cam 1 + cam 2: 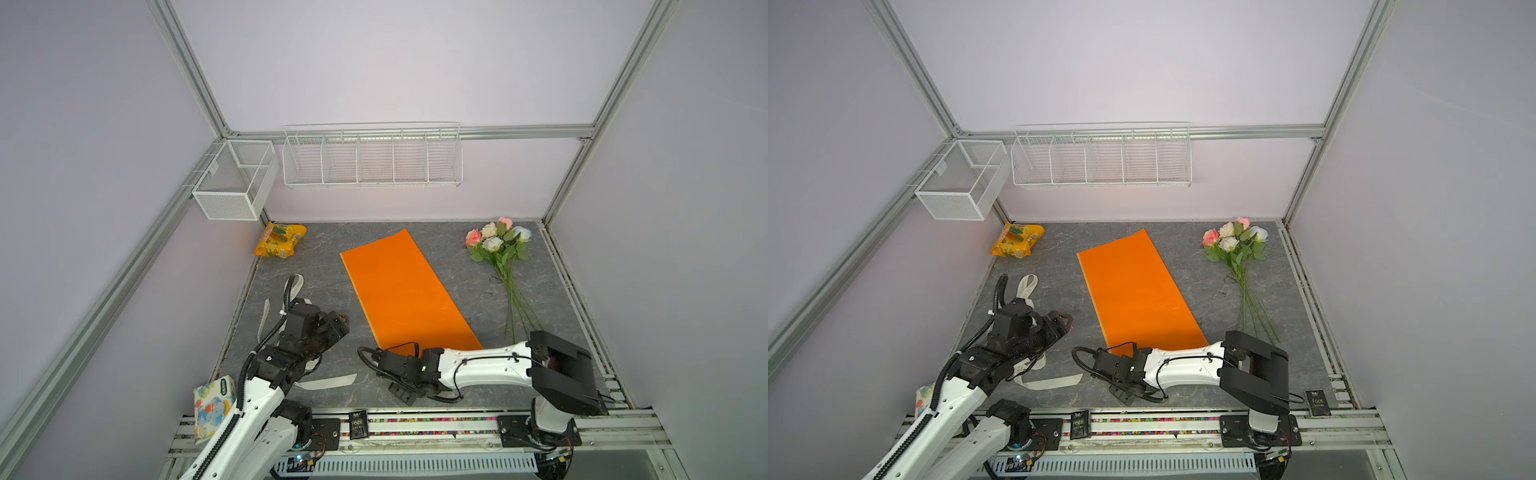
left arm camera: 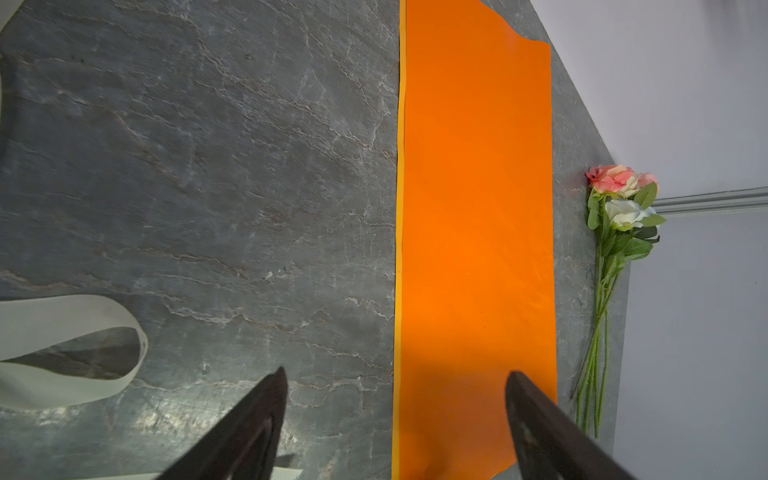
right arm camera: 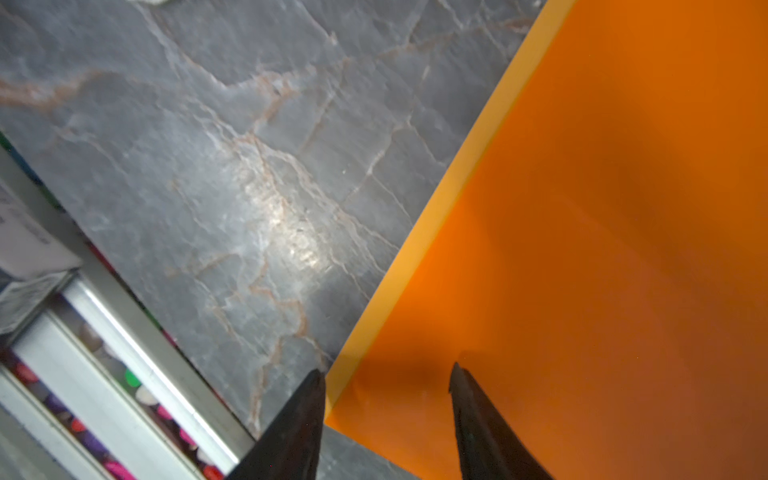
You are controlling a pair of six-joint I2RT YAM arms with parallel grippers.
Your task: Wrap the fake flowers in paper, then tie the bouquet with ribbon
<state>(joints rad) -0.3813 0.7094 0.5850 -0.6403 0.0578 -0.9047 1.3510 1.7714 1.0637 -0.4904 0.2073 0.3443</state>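
The bouquet of fake flowers (image 1: 500, 243) (image 1: 1235, 243) (image 2: 623, 208) lies loose at the back right of the grey table, with its stems pointing toward the near edge. The orange paper wrap (image 1: 399, 286) (image 1: 1133, 286) (image 2: 473, 208) (image 3: 602, 249) lies flat in the middle, apart from the flowers. My right gripper (image 1: 385, 356) (image 1: 1109, 354) (image 3: 386, 370) is open, its tips straddling the sheet's near left corner. Left of the sheet, my left gripper (image 1: 340, 323) (image 1: 1065, 322) (image 2: 395, 372) hangs open and empty over bare table.
A white ribbon (image 1: 328, 382) (image 1: 1054, 382) (image 2: 83, 353) curls under and beside the left arm. A yellow snack packet (image 1: 280, 241) lies back left. Two wire baskets (image 1: 372, 160) hang on the walls. A tissue pack (image 1: 214, 405) and black packets (image 1: 358, 424) sit by the front rail.
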